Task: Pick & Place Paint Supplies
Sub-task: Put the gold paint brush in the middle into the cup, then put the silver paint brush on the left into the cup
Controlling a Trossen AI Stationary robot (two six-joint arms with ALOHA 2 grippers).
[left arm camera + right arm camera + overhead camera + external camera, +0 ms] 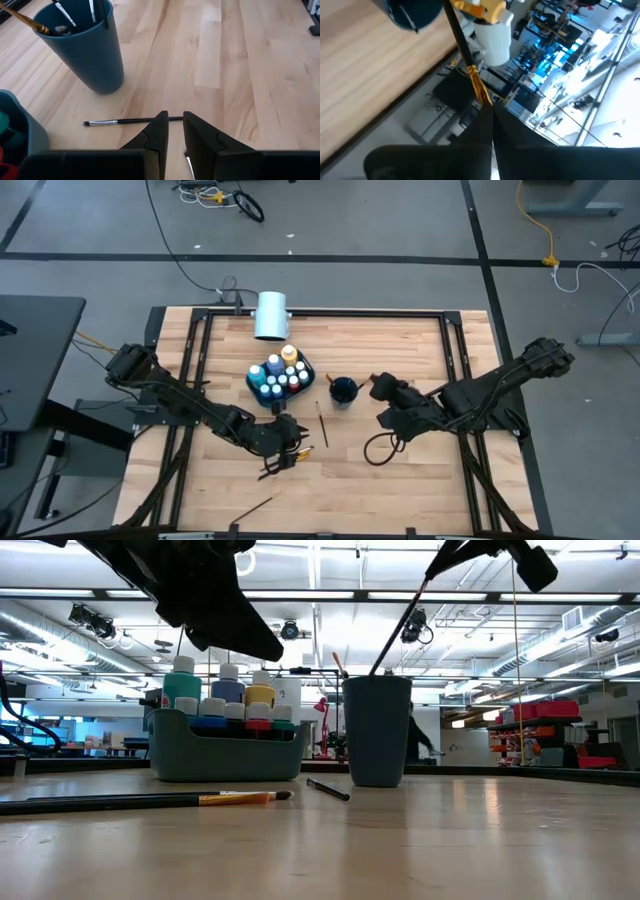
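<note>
Lying nearest the low camera, a long brush with a gold ferrule [140,800] rests flat on the wooden surface [400,480], not yet collected, and a shorter dark brush [322,423] lies farther in, between that one and the blue cup [343,390]. The left hand [287,442] hovers low just beside this shorter brush; in its own wrist view the fingers [159,134] stand slightly parted with nothing visibly between them. The right hand [487,112], by the cup's far side, is pressed together on a brush handle [465,57] whose other end reaches toward the cup's mouth, where other brushes already stand. To the left of the cup, the paint bottles [280,376] sit packed in their teal caddy [225,755], with a white cylinder [271,315] at the surface's far edge. The step in hand looks like dropping the right hand's brush into the cup; next, that hand would need to let go once the tip is inside, and the left to settle over the short brush and close.
</note>
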